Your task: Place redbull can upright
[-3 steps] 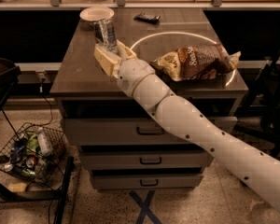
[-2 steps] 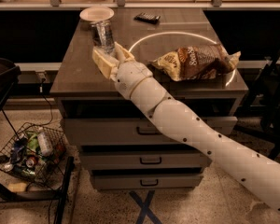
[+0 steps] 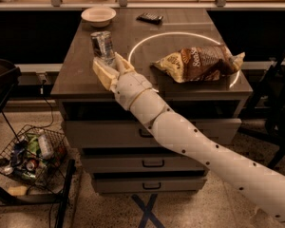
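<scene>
The redbull can (image 3: 102,45) is a slim silvery can. It stands upright at the left front part of the brown table (image 3: 80,80). My gripper (image 3: 109,63) is at the can's base, reaching in from the front right on a long white arm. Its two cream fingers (image 3: 101,73) sit on either side of the can's lower part and look closed on it. The can's bottom is hidden behind the fingers, so I cannot tell if it rests on the tabletop.
A brown chip bag (image 3: 199,63) lies at the right front, inside a white ring marked on the top. A white bowl (image 3: 99,15) and a dark flat object (image 3: 149,18) sit at the back. A wire basket of litter (image 3: 31,158) stands on the floor at left.
The can and my gripper have moved together toward the table's front edge and lower. The can has stayed upright.
</scene>
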Action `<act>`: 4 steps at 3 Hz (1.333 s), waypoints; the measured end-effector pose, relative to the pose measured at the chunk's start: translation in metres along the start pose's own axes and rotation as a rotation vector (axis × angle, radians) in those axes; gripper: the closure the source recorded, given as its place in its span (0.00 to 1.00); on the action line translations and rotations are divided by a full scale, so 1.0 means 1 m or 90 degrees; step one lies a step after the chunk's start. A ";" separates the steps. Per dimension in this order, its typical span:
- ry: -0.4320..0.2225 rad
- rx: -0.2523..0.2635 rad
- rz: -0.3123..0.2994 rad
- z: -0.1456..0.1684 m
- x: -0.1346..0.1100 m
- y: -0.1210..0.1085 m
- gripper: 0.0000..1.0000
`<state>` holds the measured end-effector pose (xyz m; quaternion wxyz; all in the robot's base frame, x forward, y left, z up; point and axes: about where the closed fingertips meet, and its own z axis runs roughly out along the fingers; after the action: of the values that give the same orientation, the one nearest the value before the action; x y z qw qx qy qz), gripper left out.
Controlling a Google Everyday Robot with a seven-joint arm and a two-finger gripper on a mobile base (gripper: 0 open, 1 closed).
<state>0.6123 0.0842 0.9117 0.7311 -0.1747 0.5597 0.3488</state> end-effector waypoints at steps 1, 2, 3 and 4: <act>0.000 0.009 -0.007 -0.006 0.012 -0.002 1.00; -0.022 0.007 -0.014 -0.001 0.017 -0.008 1.00; -0.051 -0.003 -0.015 0.009 0.021 -0.012 1.00; -0.060 -0.010 -0.019 0.012 0.024 -0.013 1.00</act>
<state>0.6331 0.0903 0.8914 0.7603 -0.1726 0.5193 0.3500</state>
